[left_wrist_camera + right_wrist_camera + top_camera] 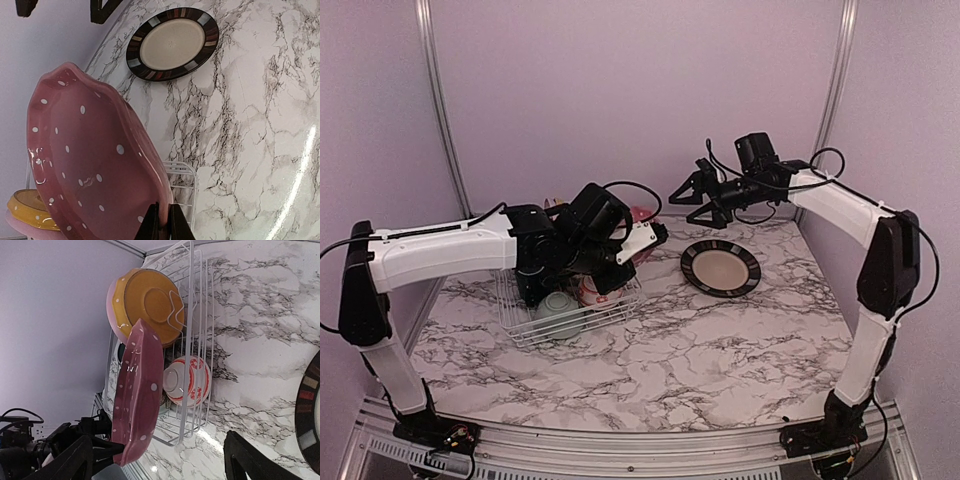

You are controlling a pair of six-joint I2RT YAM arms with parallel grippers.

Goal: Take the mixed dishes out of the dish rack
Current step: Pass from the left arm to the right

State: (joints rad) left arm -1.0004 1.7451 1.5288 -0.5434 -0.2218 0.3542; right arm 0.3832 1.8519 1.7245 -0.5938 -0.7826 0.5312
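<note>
We are in the middle of the job. Our left claw [161, 222] is pinching the rim of the dark red round plate with white dots [90, 160], and the plate hangs on its edge close by the white wire dish rack [186, 175]. Our right claw [688, 196] is spread wide with nothing in it, near the back wall. The round plate with a black rim and cream middle [172, 44] lies flat on the marble tabletop [720, 350], out of the rack. In the rack we see a yellow round plate [150, 297] leaning on a wire divider, a white bowl with red flowers [187, 380] and a pale green bowl [558, 308].

We think the next move is to carry the dotted plate into the rack and stand it upright beside the yellow plate. There is a lot of bare tabletop in front of the rack. We must watch the rack's side wall, the yellow plate close behind and the plate lying on the tabletop
</note>
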